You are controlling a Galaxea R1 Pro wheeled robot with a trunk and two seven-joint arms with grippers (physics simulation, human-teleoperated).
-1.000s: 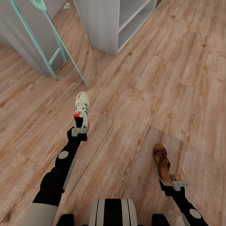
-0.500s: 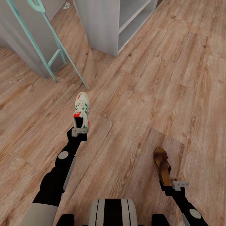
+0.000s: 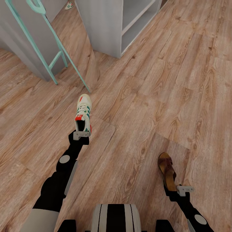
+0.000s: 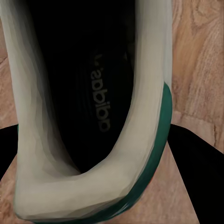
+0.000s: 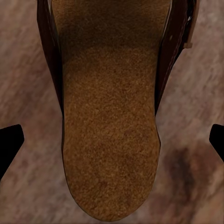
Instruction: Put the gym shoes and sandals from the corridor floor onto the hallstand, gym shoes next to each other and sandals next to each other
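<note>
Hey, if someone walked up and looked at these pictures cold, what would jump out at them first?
Probably the white gym shoe with green stripes and red patches, held out at the end of the left gripper above the wood floor. Next, the brown sandal at the right gripper, lower right in the head view. Behind them, the open teal frame stands beside the pale hallstand at the top.
</note>
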